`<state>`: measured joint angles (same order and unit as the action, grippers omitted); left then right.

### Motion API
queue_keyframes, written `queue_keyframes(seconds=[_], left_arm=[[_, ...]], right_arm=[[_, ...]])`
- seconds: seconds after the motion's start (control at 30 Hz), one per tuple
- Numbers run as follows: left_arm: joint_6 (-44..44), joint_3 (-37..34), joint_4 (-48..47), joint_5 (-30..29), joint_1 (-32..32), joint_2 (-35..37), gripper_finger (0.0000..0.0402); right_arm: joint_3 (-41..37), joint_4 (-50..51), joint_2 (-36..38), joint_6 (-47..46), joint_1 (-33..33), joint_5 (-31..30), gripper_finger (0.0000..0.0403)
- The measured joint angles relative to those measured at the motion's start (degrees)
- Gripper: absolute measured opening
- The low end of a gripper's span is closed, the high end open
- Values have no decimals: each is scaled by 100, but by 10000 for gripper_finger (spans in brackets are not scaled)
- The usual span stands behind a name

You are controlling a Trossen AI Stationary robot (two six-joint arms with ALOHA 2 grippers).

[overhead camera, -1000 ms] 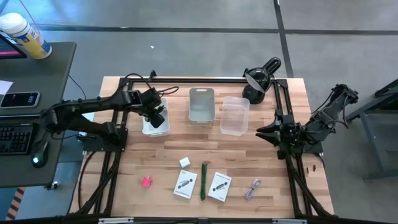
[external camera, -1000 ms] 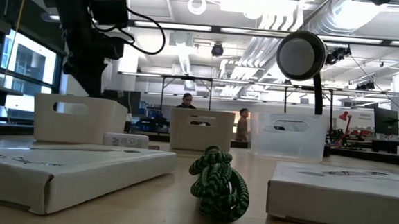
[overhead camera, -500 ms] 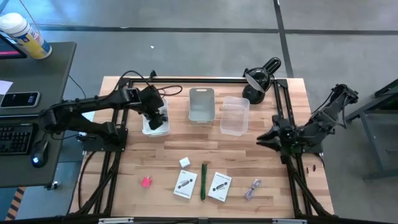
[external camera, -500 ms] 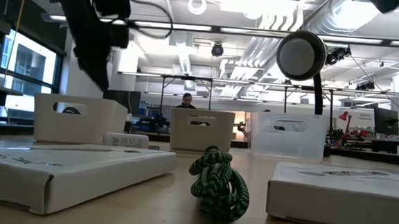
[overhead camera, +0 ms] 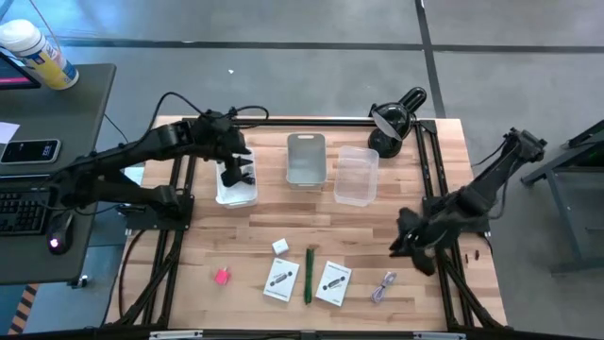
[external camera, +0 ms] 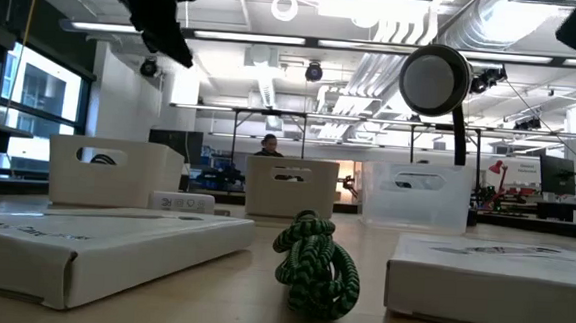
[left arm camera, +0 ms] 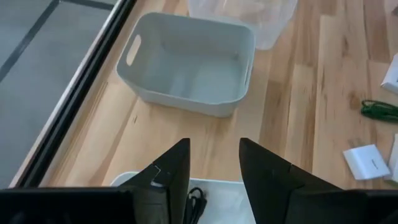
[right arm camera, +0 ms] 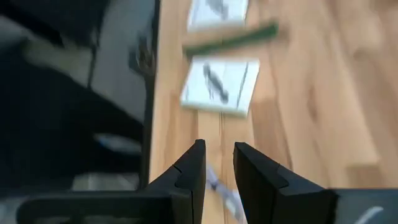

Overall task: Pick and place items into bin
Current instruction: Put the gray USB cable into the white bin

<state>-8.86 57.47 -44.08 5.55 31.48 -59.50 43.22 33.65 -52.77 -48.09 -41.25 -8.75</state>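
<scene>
My left gripper (overhead camera: 236,172) hangs open and empty above the left white bin (overhead camera: 236,192); a black cable (left arm camera: 196,202) lies in that bin under the fingers. My right gripper (overhead camera: 412,244) is open and empty above the table's right side, short of a silvery cable (overhead camera: 384,286). Near the front edge lie a pink block (overhead camera: 223,276), a white cube (overhead camera: 280,246), a long green braided item (overhead camera: 309,274) and two white cards (overhead camera: 281,279) (overhead camera: 332,281). The right wrist view shows a card (right arm camera: 221,87) and the green item (right arm camera: 230,38) ahead.
A grey bin (overhead camera: 306,159) and a clear bin (overhead camera: 356,175) stand beside the white one along the far side. A black desk lamp (overhead camera: 396,118) stands at the far right. A black frame (overhead camera: 429,189) runs along the table's edges. People show far off in the room.
My left gripper has risen out of the white bin and now hangs higher above it. My right gripper has gone toward the table's near edge and a little left, toward the silvery cable and the cards. The black cable has been let go into the white bin; no other item has moved.
</scene>
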Motion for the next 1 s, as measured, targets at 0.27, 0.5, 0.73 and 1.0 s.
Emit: queue_keyframes(seconds=[0.27, 0.5, 0.73, 1.0], left_arm=[[-15, 2, 20, 44, -4, 135, 119], [-116, 2, 18, 45, -4, 152, 118], [-126, 2, 22, 43, -4, 152, 117], [-140, 2, 27, 21, -4, 152, 117]], right_arm=[[0, -274, -1391, 338, -13, 1209, 74], [0, -742, -2005, 1034, -216, 1182, 74], [0, -741, -2236, 1567, -240, 1295, 81], [0, -737, -2272, 2124, -186, 1014, 163]])
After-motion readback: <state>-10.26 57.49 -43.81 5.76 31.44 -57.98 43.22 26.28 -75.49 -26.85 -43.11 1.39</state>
